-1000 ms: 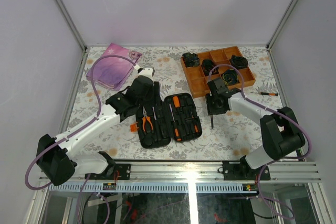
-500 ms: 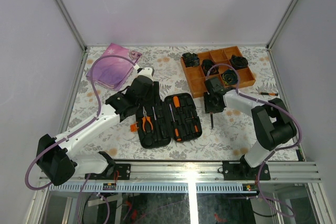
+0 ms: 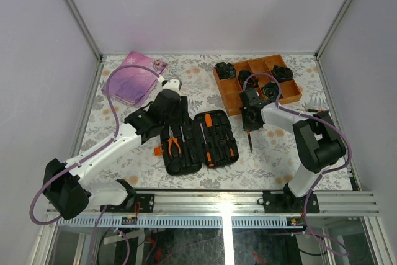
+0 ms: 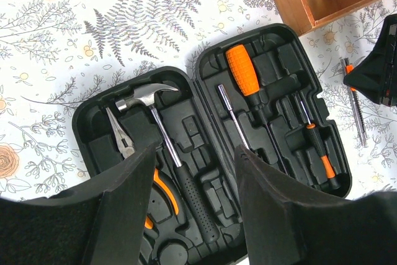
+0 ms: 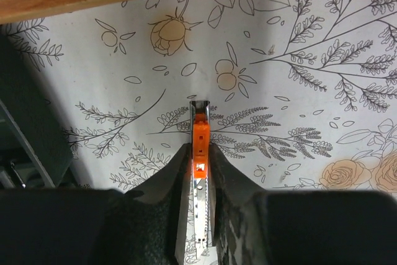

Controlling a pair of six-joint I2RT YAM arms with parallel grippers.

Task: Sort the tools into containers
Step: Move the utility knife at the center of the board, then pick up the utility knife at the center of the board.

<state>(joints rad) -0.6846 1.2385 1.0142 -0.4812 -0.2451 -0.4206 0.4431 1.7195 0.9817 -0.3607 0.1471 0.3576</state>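
Right wrist view showed the right gripper closed on a slim orange tool lying on the tabletop. The left gripper hung open over the open case.

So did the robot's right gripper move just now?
Yes. The right gripper slid a little left and up the view, closer to the wooden tray, pinching the thin tool.

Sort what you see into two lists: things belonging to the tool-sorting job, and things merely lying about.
Job: tool case, wooden tray, hammer, pliers, orange screwdriver, slim orange tool in the right pincer.
Lying about: pink pouch, black bundles.
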